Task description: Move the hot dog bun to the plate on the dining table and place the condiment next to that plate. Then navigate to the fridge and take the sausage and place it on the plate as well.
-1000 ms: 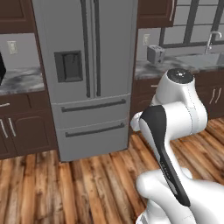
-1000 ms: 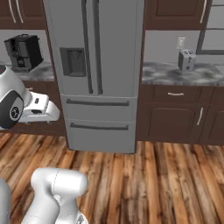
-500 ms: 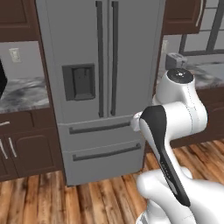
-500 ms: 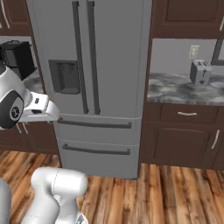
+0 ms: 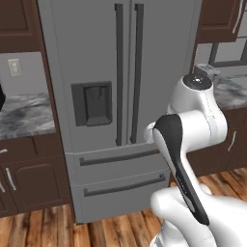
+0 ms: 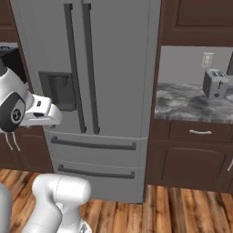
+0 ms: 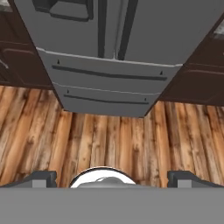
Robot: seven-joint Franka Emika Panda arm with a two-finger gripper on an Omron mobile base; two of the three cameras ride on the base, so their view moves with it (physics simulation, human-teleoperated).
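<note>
Straight ahead of the base stands the fridge (image 5: 120, 96), a tall silver-grey French-door unit whose two upper doors are shut and meet at a pair of long dark vertical handles (image 5: 128, 72); the dispenser panel (image 5: 91, 102) sits in the door on the left of both base views, and two drawers (image 5: 120, 171) with horizontal bar handles lie one above the other below the doors. Dark brown wall cabinets (image 6: 195, 20) and base cabinets (image 6: 191, 159) flank the appliance on both sides, with a grey marbled counter (image 6: 191, 104) meeting its side in the right base view and another counter (image 5: 24, 116) meeting it in the left base view. Wooden plank floor (image 7: 113, 140) runs up to the foot of the lower drawer. On the counter in the right base view, a silver toaster (image 6: 215, 83) stands near the back edge, well apart from the appliance, under a wall outlet (image 6: 207, 59). Along the bottom of the hand view the gripper (image 7: 111, 178) points down at the floor in front of the drawers, its two dark fingertips (image 7: 41, 177) spread as wide as they go, with nothing between them.
</note>
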